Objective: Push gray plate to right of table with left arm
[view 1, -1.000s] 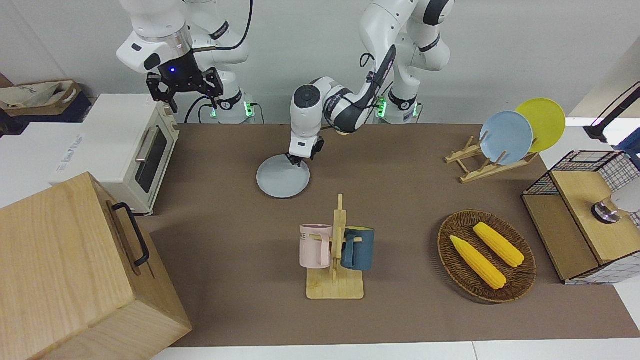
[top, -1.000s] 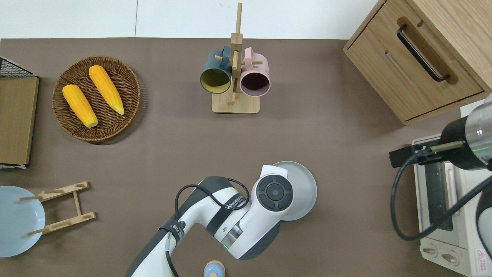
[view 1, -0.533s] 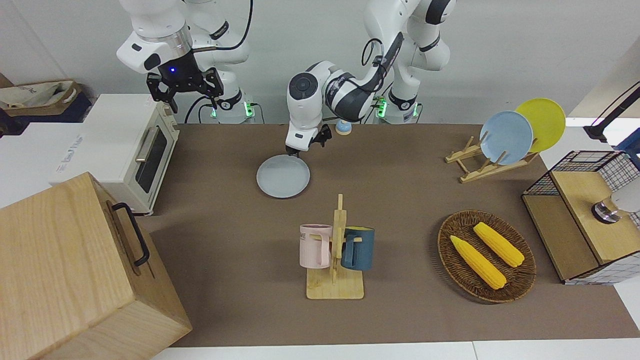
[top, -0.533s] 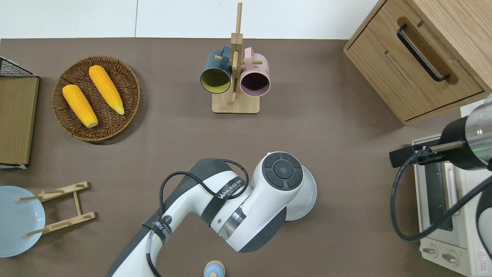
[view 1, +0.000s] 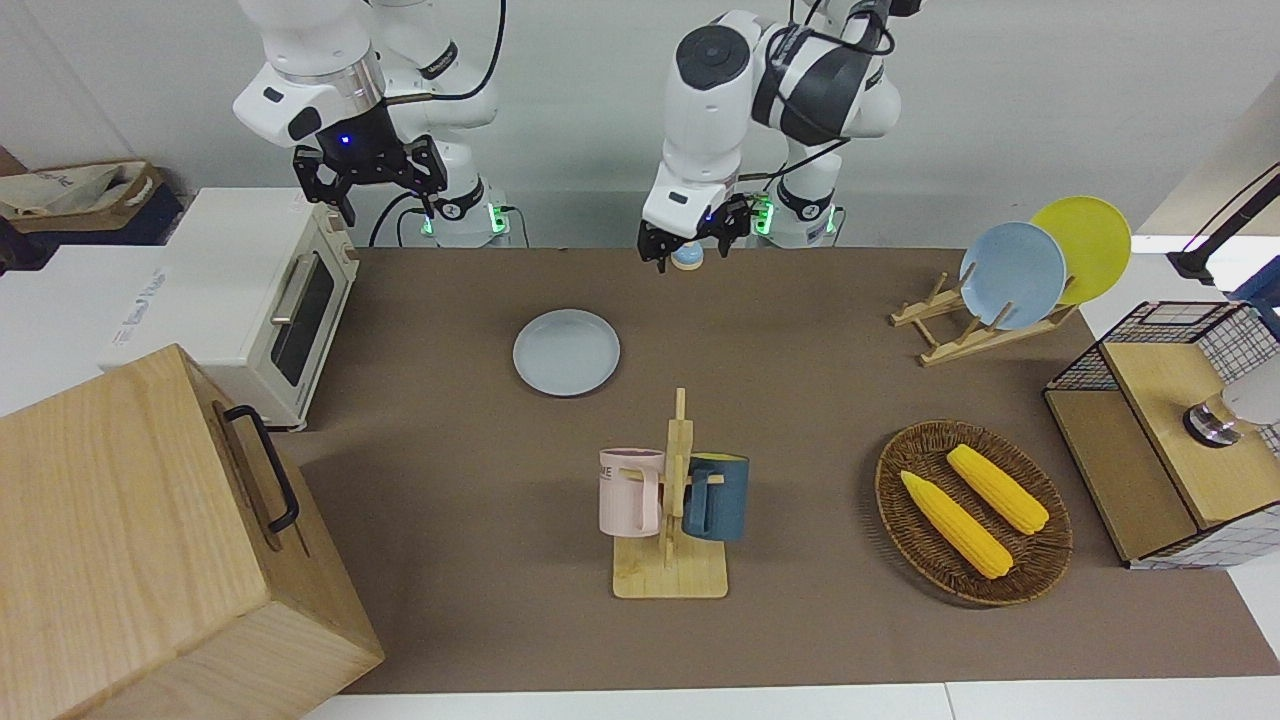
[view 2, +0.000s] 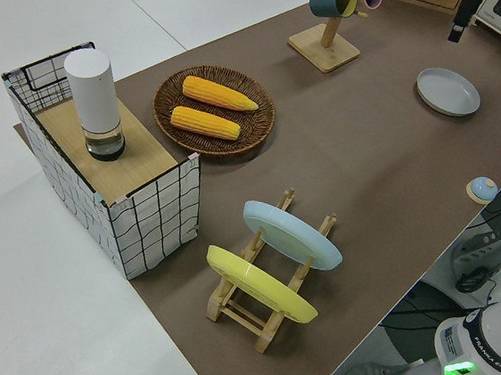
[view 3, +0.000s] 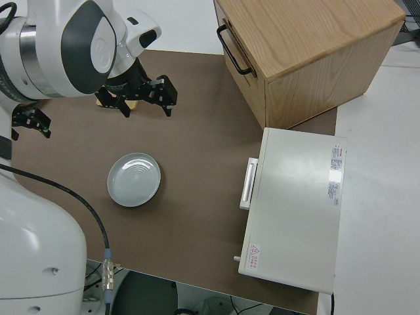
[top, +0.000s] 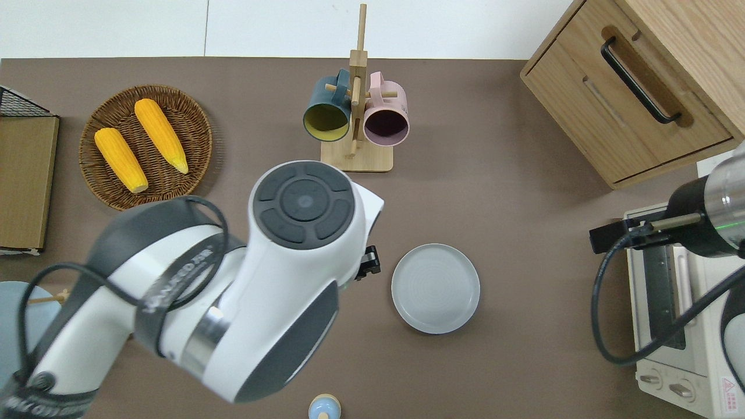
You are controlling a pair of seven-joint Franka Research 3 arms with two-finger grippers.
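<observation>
The gray plate (view 1: 566, 352) lies flat on the brown table (view 1: 450, 300), nearer the robots than the mug rack. It also shows in the overhead view (top: 435, 288), the left side view (view 2: 448, 90) and the right side view (view 3: 134, 179). My left gripper (view 1: 690, 243) is open and empty, raised well above the table and apart from the plate. In the overhead view the arm hides most of it, and a black part (top: 370, 265) shows beside the plate's edge toward the left arm's end. My right arm is parked, its gripper (view 1: 370, 185) open.
A white toaster oven (view 1: 270, 300) and a wooden cabinet (view 1: 150, 540) stand at the right arm's end. A mug rack (view 1: 670, 500) stands mid-table. A corn basket (view 1: 972, 512), a plate rack (view 1: 1000, 290) and a wire crate (view 1: 1160, 430) are at the left arm's end. A small blue-topped knob (view 1: 686, 258) sits at the robots' edge.
My left gripper has lifted off the plate's near rim and risen high, moving toward the left arm's end. The gray plate has not moved. The right arm is unchanged.
</observation>
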